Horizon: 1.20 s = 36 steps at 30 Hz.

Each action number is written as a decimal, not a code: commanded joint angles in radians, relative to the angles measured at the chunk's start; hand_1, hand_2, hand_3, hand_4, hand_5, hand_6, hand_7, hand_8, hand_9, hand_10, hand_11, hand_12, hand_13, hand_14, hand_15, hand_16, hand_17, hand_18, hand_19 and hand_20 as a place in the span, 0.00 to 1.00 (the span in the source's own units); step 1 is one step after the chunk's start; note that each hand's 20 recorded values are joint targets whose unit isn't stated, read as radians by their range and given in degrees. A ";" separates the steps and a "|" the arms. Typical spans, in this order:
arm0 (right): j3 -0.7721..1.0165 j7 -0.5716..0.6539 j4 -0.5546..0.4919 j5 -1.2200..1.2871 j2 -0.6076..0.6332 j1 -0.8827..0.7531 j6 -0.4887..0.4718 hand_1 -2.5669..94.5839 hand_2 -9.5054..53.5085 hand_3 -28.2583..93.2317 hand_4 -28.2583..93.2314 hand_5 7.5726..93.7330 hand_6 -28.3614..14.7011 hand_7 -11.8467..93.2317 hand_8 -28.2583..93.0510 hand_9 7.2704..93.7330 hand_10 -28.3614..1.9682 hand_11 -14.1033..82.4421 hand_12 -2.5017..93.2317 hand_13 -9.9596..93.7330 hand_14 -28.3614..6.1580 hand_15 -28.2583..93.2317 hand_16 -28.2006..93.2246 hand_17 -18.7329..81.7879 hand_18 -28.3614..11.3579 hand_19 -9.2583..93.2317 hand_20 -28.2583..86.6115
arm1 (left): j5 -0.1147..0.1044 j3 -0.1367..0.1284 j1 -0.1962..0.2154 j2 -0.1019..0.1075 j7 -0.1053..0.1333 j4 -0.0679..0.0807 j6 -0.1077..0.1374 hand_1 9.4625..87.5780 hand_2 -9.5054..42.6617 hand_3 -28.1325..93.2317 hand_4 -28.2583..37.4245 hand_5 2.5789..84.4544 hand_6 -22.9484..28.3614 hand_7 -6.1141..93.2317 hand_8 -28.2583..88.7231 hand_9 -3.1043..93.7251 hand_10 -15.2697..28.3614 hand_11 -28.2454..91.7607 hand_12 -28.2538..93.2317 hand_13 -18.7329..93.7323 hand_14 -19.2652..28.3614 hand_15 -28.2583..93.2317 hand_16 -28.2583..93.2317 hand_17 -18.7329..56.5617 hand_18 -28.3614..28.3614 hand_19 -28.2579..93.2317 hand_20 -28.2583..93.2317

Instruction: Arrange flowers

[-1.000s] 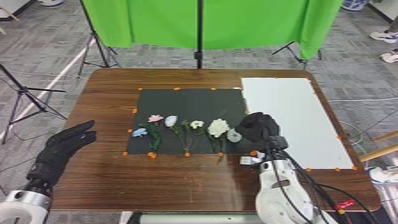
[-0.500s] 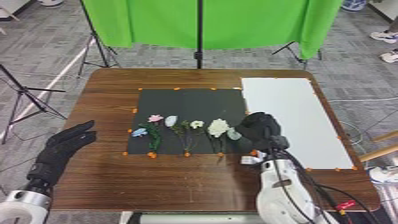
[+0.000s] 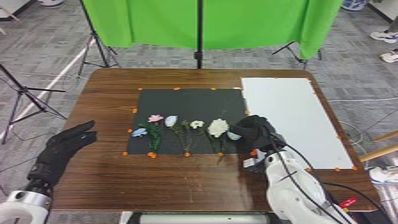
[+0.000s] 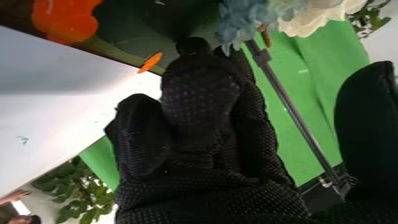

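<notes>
A: And we're looking at the right hand [image 3: 257, 131], which is hovering or resting, I can't tell which, across the dark sheet's near-right edge, right beside the pale blue bloom [image 3: 234, 135]!

B: Holding it, is it?

A: No flower is sitting between thumb and fingers! In the wrist view, the fingers [image 4: 200, 95] are curling in loosely, the thumb [image 4: 369, 110] is standing well apart, and those blue petals are hanging just past the fingertips. Whether they're touching, I can't tell.

B: And the rest of the bunch?

A: Lining up on the dark sheet [image 3: 191, 100]! From the left, a blue flower [image 3: 139, 132] is lying low, a pink one [image 3: 155, 118] is sitting a little farther out, then a white bud [image 3: 171, 120], a small cream flower [image 3: 196, 124] and a big creamy one [image 3: 218, 128] are following, stems pointing back toward the robot.

B: How's the left hand [image 3: 67, 145] doing?

A: It's waiting over the brown table [image 3: 191, 187], left of the sheet, opening wide with its thumb spreading off. Meanwhile, the white panel [image 3: 289, 115] is stretching along the right side.
</notes>
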 commanded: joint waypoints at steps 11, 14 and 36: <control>0.028 -0.084 -0.097 0.100 0.029 -0.054 0.210 0.24 0.18 0.75 0.13 0.63 0.55 0.23 0.17 0.73 0.37 0.25 0.19 0.90 0.60 0.74 0.50 0.72 0.23 1.00 0.69 | 0.005 0.001 0.012 -0.012 0.000 0.001 -0.004 0.28 0.23 0.77 0.27 0.50 0.51 0.15 0.19 0.46 0.66 0.37 0.33 0.46 0.80 0.34 0.26 0.30 0.76 0.32 0.38; 0.115 -0.390 -0.105 0.426 0.018 -0.106 0.340 0.26 0.17 0.77 0.13 0.65 0.57 0.26 0.17 0.73 0.42 0.26 0.20 0.86 0.56 0.69 0.49 0.66 0.24 0.96 0.67 | 0.002 0.009 0.012 -0.004 0.020 -0.007 0.010 0.28 0.23 0.77 0.27 0.49 0.51 0.15 0.19 0.46 0.66 0.37 0.33 0.46 0.80 0.34 0.26 0.30 0.76 0.32 0.38; 0.399 -0.738 -0.104 1.154 -0.172 -0.317 -0.119 0.02 0.23 0.87 0.06 0.30 0.67 0.20 0.15 0.33 0.53 0.18 0.13 0.30 0.54 0.25 0.33 0.29 0.40 0.15 0.44 | -0.100 0.202 -0.088 0.062 0.327 -0.007 0.227 0.16 0.38 0.78 0.01 0.53 0.55 0.14 0.19 0.51 0.69 0.37 0.30 0.47 0.72 0.31 0.22 0.41 0.66 0.26 0.38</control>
